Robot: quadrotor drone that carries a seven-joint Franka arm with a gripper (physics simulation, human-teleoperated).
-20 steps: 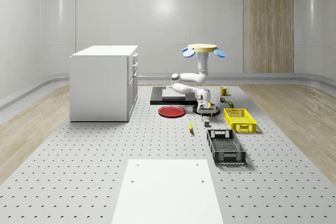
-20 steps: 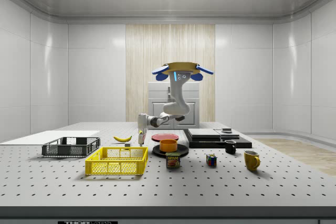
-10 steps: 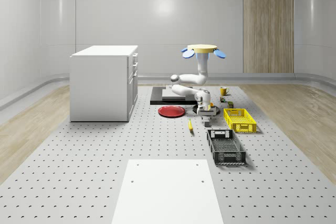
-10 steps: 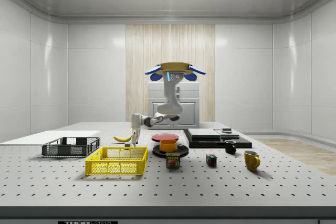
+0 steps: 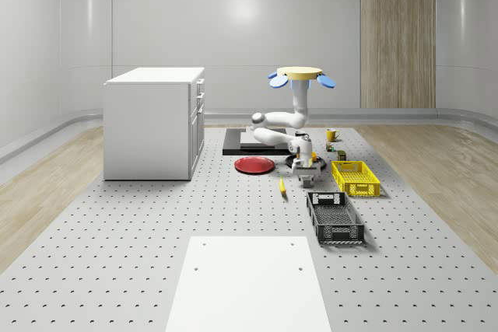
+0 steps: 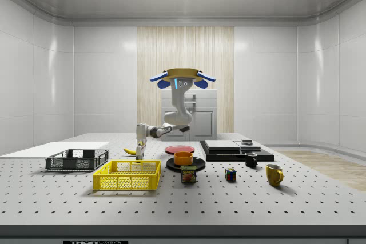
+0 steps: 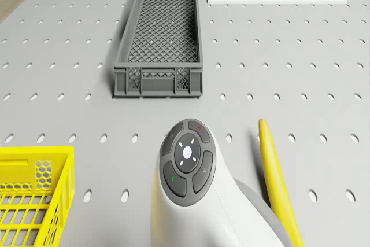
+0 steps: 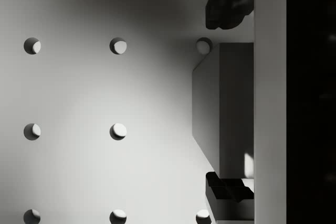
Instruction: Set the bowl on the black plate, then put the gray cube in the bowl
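Observation:
The orange bowl (image 6: 183, 158) sits on the black plate (image 6: 186, 166) in the side view. The gray cube (image 8: 231, 108) lies on the perforated table between my two dark fingertips (image 8: 227, 8), one on each side with a small gap. My gripper (image 8: 229, 100) is open around the cube and points straight down. In the side view the gripper (image 6: 139, 152) hangs low behind the yellow basket, left of the bowl. The drone (image 6: 183, 76) hovers high above the bowl and plate, its arm reaching down and toward the side view's left. In the whole-scene view the gripper (image 5: 305, 170) is just in front of the plate.
A banana (image 7: 277, 183) lies close beside the gripper. A yellow basket (image 6: 127, 175) and a gray crate (image 7: 159, 33) stand nearby. A red plate (image 5: 254, 165), a white cabinet (image 5: 154, 122), a can (image 6: 188, 175), mugs (image 6: 274, 174) and a black slab (image 6: 235, 150) are around.
The drone and arm shifted toward the side view's left, away from the bowl. The gripper came down low over the table and now straddles the gray cube.

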